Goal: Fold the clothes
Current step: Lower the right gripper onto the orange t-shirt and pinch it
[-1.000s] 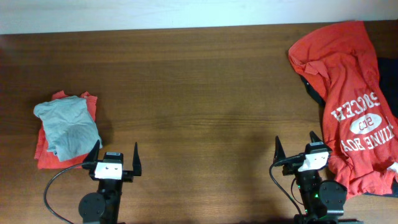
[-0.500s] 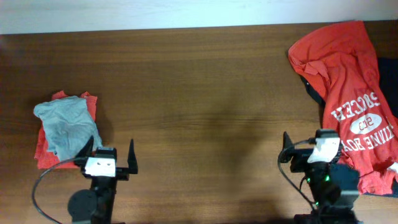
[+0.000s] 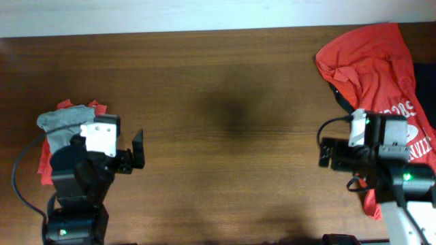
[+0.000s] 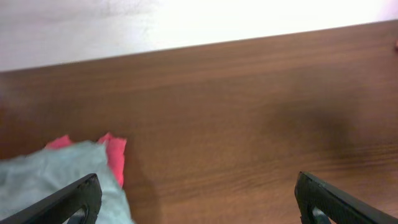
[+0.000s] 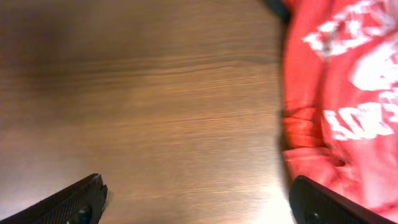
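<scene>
A bright red-orange T-shirt (image 3: 371, 61) with white lettering lies crumpled at the table's right end, over a dark navy garment (image 3: 338, 93). In the right wrist view the shirt (image 5: 339, 93) fills the right side. My right gripper (image 5: 198, 186) hangs open above bare wood at the shirt's left edge, its right finger over the cloth. At the left end a grey garment (image 3: 65, 122) rests on a folded red one (image 3: 45, 160). My left gripper (image 4: 198, 186) is open and empty beside that pile, with its left finger over the grey cloth (image 4: 56, 180).
The brown wooden table (image 3: 225, 102) stretches between the two piles. Its far edge meets a white wall (image 3: 204, 13). A black cable (image 3: 20, 177) loops at the left arm's base.
Both arms have risen, and the left one has moved away from the near edge. The left gripper went toward the grey pile, the right one toward the red-orange shirt. Both stayed open.
</scene>
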You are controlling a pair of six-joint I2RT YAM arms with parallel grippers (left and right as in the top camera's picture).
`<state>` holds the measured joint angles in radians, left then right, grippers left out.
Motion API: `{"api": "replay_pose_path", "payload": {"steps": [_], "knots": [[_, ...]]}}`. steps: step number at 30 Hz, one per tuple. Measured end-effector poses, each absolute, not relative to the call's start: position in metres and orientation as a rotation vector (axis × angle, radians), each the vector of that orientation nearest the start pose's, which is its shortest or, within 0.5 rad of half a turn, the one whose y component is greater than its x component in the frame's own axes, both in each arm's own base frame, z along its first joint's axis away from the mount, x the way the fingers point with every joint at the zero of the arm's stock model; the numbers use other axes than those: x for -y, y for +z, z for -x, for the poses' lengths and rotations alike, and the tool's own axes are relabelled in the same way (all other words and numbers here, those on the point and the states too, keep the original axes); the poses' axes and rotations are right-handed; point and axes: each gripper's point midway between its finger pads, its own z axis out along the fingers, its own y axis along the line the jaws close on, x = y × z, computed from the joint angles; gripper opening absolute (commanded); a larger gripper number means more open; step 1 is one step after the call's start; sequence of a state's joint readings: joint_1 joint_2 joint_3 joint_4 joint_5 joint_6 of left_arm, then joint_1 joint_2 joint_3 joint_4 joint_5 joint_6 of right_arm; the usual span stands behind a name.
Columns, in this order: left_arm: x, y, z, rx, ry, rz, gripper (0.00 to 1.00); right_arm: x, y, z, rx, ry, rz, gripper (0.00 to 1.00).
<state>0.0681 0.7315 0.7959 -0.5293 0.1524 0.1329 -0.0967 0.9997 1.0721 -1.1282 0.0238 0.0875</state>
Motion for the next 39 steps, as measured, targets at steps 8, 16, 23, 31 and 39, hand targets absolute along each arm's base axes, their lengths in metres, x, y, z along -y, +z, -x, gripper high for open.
{"api": "replay_pose_path", "payload": {"steps": [8,16,23,31,39], "knots": [[0.013,0.259,-0.291,-2.024,-0.070,-0.185,0.99,0.132,0.169,-0.206,-2.618,-0.210,-1.015,0.99],[0.013,0.257,-0.293,-2.030,-0.074,-0.186,0.99,0.182,0.117,-0.177,-2.653,-0.197,-1.471,0.96],[0.013,0.258,-0.294,-2.028,-0.074,-0.186,0.99,0.181,0.077,-0.183,-2.768,-0.128,-1.504,0.89],[0.013,0.259,-0.294,-2.024,-0.073,-0.187,0.99,0.170,0.060,-0.212,-2.830,-0.035,-1.310,0.84],[0.013,0.259,-0.294,-2.023,-0.073,-0.187,0.99,0.165,0.048,-0.222,-2.865,-0.034,-1.246,0.84]]}}
